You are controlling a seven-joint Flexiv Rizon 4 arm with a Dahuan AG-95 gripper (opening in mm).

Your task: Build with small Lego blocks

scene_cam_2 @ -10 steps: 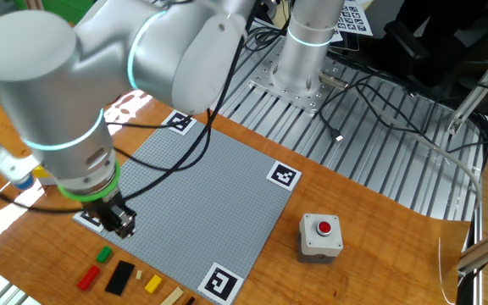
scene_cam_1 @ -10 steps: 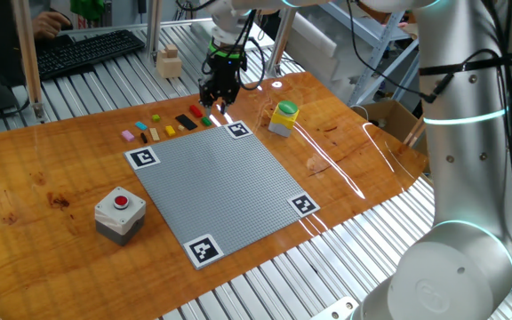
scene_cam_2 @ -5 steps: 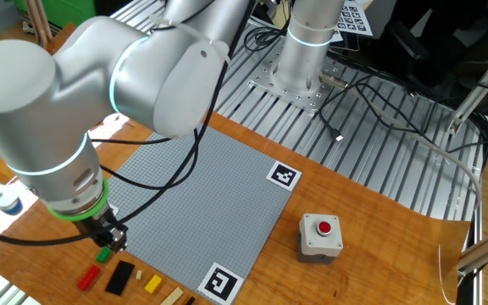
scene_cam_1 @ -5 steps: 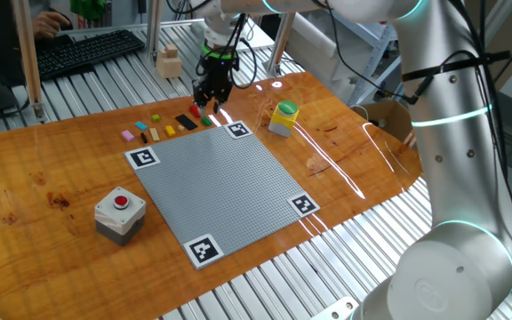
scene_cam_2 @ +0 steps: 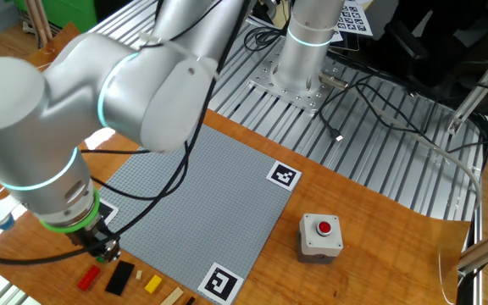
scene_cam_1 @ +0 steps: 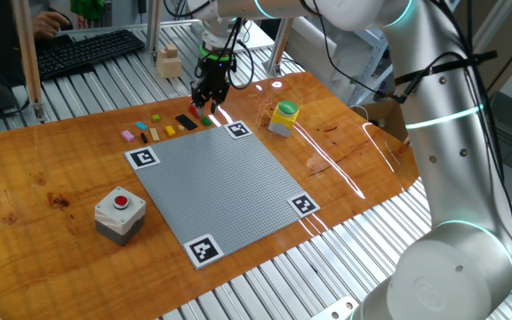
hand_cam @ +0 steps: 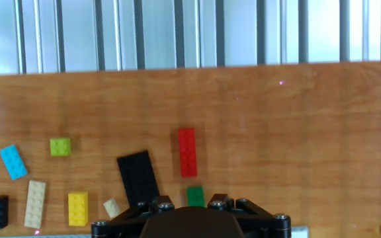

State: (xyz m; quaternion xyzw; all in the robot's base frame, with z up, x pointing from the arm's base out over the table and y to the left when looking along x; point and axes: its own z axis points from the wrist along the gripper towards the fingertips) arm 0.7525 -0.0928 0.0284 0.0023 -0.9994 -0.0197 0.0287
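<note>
The small Lego blocks lie in a row on the wooden table beyond the grey baseplate (scene_cam_1: pixel 220 182). The hand view shows a red brick (hand_cam: pixel 187 152), a black brick (hand_cam: pixel 137 177), a green brick (hand_cam: pixel 195 196), and lime (hand_cam: pixel 60 147), blue (hand_cam: pixel 12 162), tan (hand_cam: pixel 35 203) and yellow (hand_cam: pixel 78 208) bricks. My gripper (scene_cam_1: pixel 206 104) hangs just over the right end of that row, above the green brick. Its jaws stand apart, with the green brick showing on the table between them. In the other fixed view my gripper (scene_cam_2: pixel 102 250) hides the green brick; the red brick (scene_cam_2: pixel 88 276) and black brick (scene_cam_2: pixel 120 276) lie beside it.
A yellow object with a green top (scene_cam_1: pixel 284 116) stands right of the baseplate's far corner. A grey box with a red button (scene_cam_1: pixel 119 213) sits at the near left. A pale wooden block (scene_cam_1: pixel 169 62) and a keyboard (scene_cam_1: pixel 87 51) lie behind the table.
My gripper has moved off the baseplate's far corner and out over the row of bricks, dropping closer to the green one. Its jaws kept the same spread.
</note>
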